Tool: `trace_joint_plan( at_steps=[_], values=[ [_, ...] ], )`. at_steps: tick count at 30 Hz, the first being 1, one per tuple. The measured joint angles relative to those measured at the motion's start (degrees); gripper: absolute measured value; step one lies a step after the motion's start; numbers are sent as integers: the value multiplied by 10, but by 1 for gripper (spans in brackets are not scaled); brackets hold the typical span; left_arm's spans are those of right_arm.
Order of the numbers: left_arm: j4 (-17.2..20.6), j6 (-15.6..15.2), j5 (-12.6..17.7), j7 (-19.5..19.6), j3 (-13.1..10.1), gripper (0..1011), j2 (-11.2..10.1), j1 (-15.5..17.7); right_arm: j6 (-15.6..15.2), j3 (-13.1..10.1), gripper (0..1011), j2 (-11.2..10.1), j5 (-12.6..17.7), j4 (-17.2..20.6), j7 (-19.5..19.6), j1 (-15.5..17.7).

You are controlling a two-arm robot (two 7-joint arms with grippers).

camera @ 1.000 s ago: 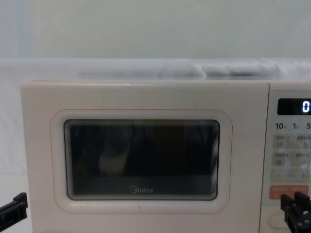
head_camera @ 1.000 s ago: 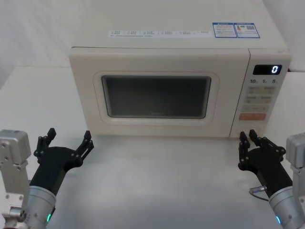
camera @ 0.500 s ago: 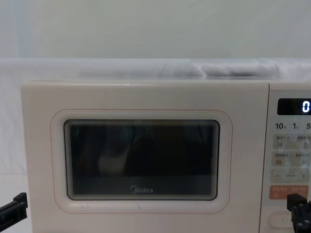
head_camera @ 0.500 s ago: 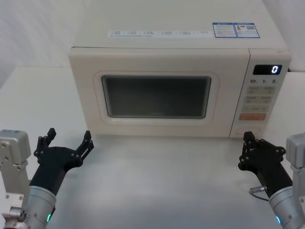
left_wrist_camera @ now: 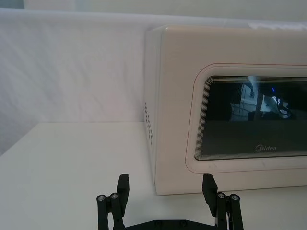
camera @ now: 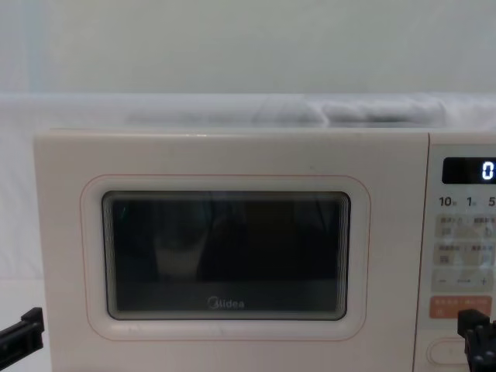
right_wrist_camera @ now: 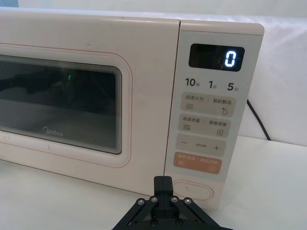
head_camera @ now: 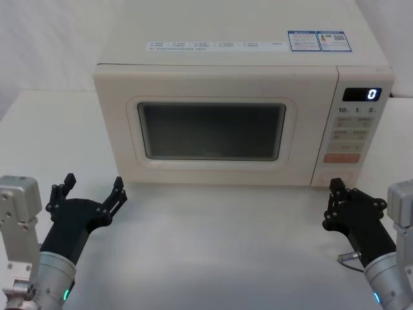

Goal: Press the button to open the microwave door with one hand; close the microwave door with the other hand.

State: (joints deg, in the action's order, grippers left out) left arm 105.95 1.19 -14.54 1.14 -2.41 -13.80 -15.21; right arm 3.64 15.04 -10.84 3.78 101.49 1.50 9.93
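At lower left my left gripper point(head_camera: 90, 197) waits with jaws spread before the closed microwave door point(head_camera: 211, 131), while at lower right my right gripper point(head_camera: 335, 197) has clenched its jaws, poised just below the button point(right_wrist_camera: 193, 192).

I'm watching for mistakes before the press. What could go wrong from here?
The right gripper, jaws shut, sits just below the wide button; the orange key is right above, so drifting up could hit it instead. The door may swing out toward the left gripper, waiting open near its left corner.
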Motion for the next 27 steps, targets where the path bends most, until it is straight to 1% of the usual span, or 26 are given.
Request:
trace_joint_plan(
  at_steps=[9,16,19,23,26,27],
  values=[
    [0,0,0,0,0,1001,0,0,0,0,0,0,0,0,0,0],
    [0,0,0,0,0,1001,0,0,-10,-9,0,10,0,8,-11,3],
    [0,0,0,0,0,1001,0,0,-19,-15,0,15,0,13,-13,6],
    [0,0,0,0,0,1001,0,0,-40,-26,0,22,3,18,-20,8],
    [0,0,0,0,0,1001,0,0,-56,-30,0,25,5,18,-25,5],
    [0,0,0,0,0,1001,0,0,-69,-33,0,26,5,18,-28,2]
  ],
)
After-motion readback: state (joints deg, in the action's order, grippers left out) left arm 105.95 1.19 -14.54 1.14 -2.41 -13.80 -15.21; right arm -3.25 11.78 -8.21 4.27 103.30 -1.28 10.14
